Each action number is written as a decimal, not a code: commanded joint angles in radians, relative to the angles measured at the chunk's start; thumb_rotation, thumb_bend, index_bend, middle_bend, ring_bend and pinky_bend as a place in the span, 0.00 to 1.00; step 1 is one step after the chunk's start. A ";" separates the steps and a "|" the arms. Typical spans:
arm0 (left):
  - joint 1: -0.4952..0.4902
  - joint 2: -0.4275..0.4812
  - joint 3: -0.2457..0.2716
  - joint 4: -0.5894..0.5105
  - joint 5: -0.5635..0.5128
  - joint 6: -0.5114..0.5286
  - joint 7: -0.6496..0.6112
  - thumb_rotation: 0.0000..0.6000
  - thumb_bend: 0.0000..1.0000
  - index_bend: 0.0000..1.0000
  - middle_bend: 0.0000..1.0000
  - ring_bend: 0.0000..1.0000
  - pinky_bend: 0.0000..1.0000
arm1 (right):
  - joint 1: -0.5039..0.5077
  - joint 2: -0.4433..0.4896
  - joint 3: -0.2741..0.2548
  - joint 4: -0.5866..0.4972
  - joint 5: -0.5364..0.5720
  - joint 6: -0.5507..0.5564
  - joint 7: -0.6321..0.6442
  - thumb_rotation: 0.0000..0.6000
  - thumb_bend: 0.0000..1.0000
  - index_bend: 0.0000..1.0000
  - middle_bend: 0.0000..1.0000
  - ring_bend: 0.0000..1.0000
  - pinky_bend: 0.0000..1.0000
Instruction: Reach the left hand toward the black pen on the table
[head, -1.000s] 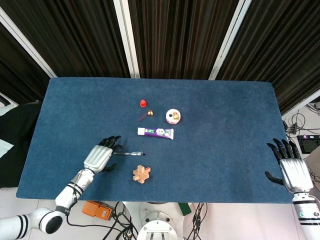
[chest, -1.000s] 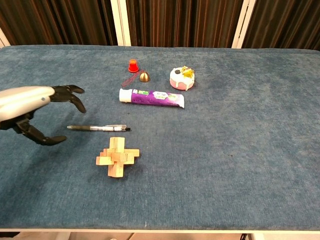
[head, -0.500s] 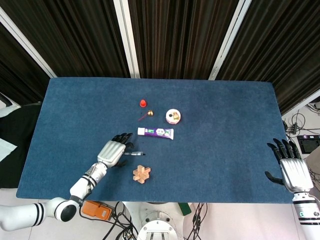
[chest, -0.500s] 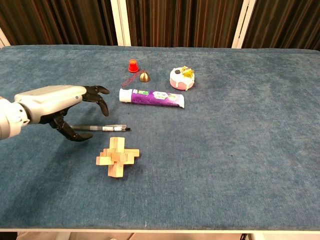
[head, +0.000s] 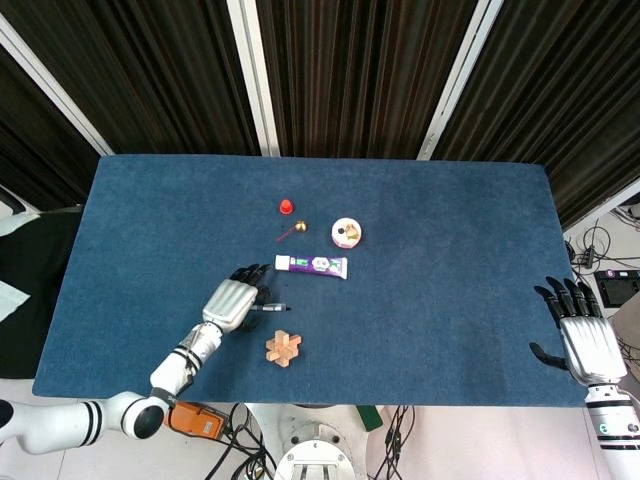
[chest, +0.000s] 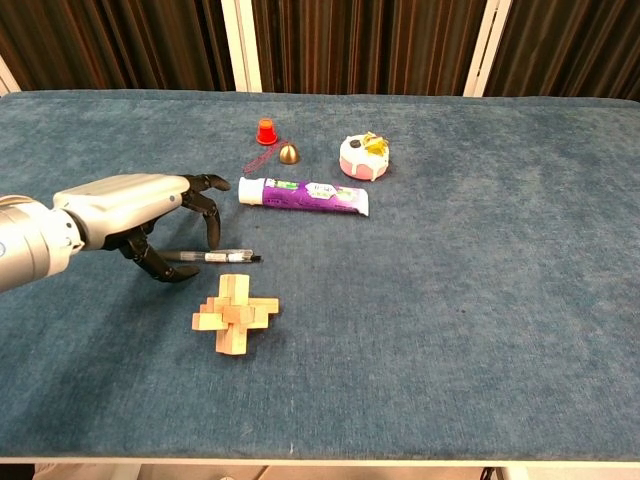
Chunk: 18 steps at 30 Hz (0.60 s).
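On the bench (head: 450, 290), which is spread with a dark blue, felt-like cloth, the silver left hand (head: 232, 302) with its black fingers (chest: 205, 200) hovers over the tip end of the slim black pen (chest: 222, 257). The fingers arch downward, spread and curled around nothing, so the hand is released; I cannot tell whether any fingertip touches the pen. The pen lies flat, its clip end sticking out from under the fingers toward the bench's middle.

Just in front of the hand and a little toward its inner side sits a pale wooden interlocking burr puzzle (chest: 235, 313), near the pen but apart from it. Beyond the fingertips lies a white-and-purple tube (chest: 303, 195), lengthwise across the cloth. Further off are a small red cap-shaped piece (chest: 266, 131), a little brass bell (chest: 289, 153) with a thin dark red stick (chest: 258, 160) beside it, and a round white-and-pink toy cake (chest: 362, 156).

The right hand (head: 583, 338) rests well apart, at the bench's far right edge, fingers straight and fanned, holding nothing.

Behind the bench, dark ribbed panels (head: 340, 70) are divided by pale slanting struts (head: 252, 75). Cables (head: 600, 245) trail on the light floor past the right end, and an orange box (head: 195, 420) sits below the near edge.
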 joint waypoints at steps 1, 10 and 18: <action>-0.007 -0.010 0.003 0.015 -0.003 -0.003 -0.007 1.00 0.34 0.46 0.04 0.00 0.13 | 0.000 0.000 0.000 0.001 0.000 0.001 0.000 1.00 0.36 0.21 0.12 0.03 0.04; -0.015 -0.030 0.012 0.052 -0.009 -0.001 -0.026 1.00 0.35 0.47 0.04 0.00 0.13 | 0.001 0.000 0.001 0.003 0.000 0.000 0.001 1.00 0.36 0.21 0.12 0.03 0.04; -0.012 -0.038 0.020 0.076 0.007 0.010 -0.061 1.00 0.36 0.50 0.06 0.00 0.13 | 0.001 0.000 0.000 0.003 -0.001 0.000 0.002 1.00 0.36 0.21 0.12 0.03 0.04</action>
